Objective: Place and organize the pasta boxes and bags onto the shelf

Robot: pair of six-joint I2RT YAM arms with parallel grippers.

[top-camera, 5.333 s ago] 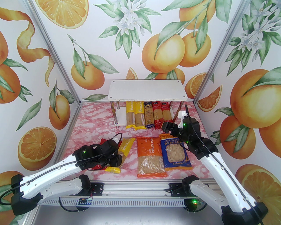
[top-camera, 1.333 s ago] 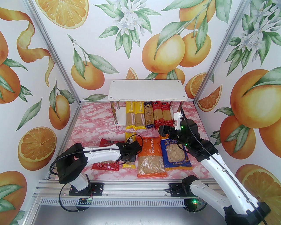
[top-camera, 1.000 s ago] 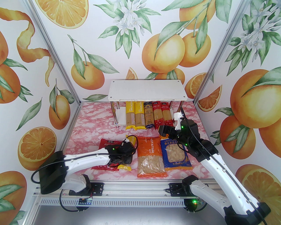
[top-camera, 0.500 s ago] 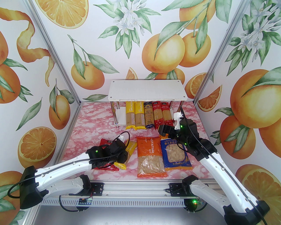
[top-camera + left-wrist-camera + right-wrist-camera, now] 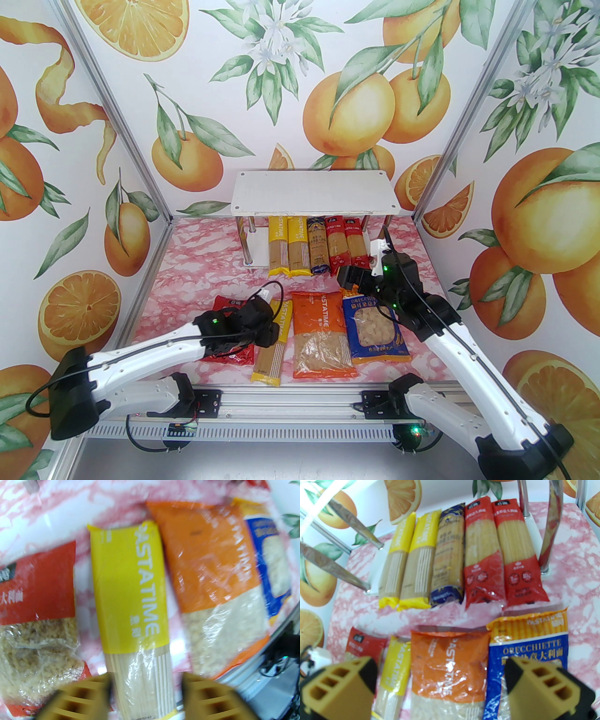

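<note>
Pink-marbled counter [image 5: 197, 262], open strip between shelf [image 5: 314, 192] and front row. Five spaghetti packs [image 5: 314, 248] on lower board, its left end open. Yellow pack [image 5: 268, 349] flat between red bag [image 5: 224, 305] and orange bag [image 5: 321, 333], reaching the near edge. Left tool [image 5: 145, 681] spread astride it. Right tool [image 5: 440, 667] spread wide near blue bag [image 5: 375, 333].

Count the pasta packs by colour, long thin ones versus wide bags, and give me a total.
Yellow long packs: 3
Dark blue long pack: 1
Red long packs: 2
Orange wide bag: 1
Blue wide bag: 1
Red wide bag: 1
Total: 9
</note>
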